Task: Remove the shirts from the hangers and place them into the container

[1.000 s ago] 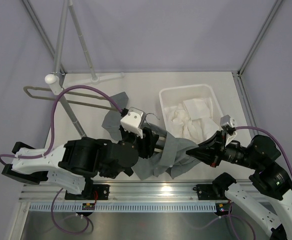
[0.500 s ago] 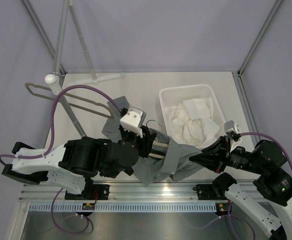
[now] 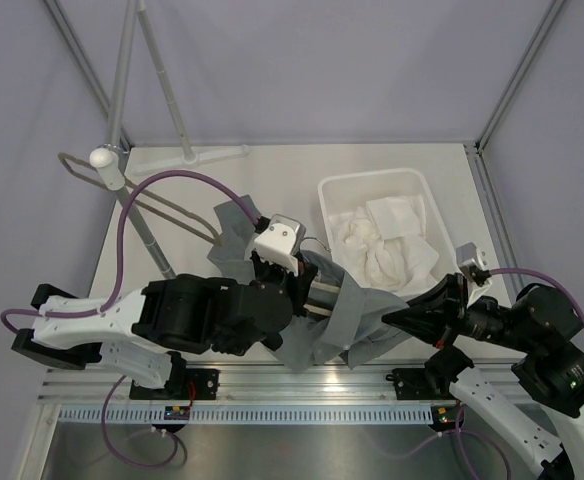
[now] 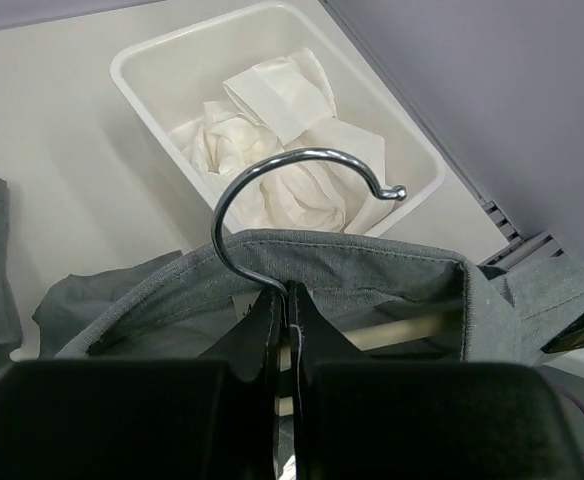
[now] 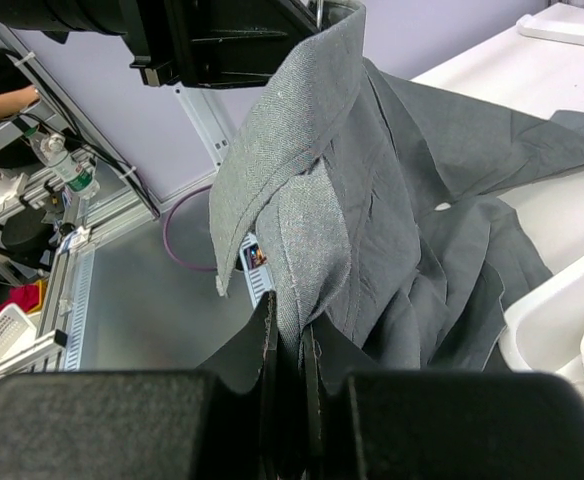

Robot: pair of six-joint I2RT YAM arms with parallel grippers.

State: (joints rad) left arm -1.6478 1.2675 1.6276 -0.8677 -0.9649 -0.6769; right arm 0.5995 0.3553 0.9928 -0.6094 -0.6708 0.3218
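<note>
Top external view: left gripper (image 3: 310, 288) sits near the table's front centre, clenched at the neck of a hanger (image 3: 324, 291). The hanger's light-wood bar shows just beyond the fingers, inside the grey-green shirt (image 3: 337, 325). That shirt is draped over the hanger. It spreads down toward the near table edge, with one part lying out behind the left arm. Right gripper (image 3: 392, 316) pinches the shirt's right side, just in front of the container (image 3: 372, 178). The container stands at the back right of the table, with the white shirt (image 3: 382, 245) crumpled inside. The grey looped rail (image 3: 167, 208) and its pole (image 3: 150, 245) are on the left.

Left wrist view: left gripper (image 4: 284, 300) has its jaws pressed together on the stem of the metal hook (image 4: 312, 153). The hook rises upright above the shirt collar (image 4: 352, 265). Beyond it lies the container (image 4: 212, 28), holding the white shirt (image 4: 272, 140).

Right wrist view: right gripper (image 5: 290, 322) is clamped on a fold of the grey-green shirt (image 5: 372, 200), just below the collar edge. The cloth hangs in pleats toward the table. The container rim (image 5: 562, 300) shows at lower right.
</note>
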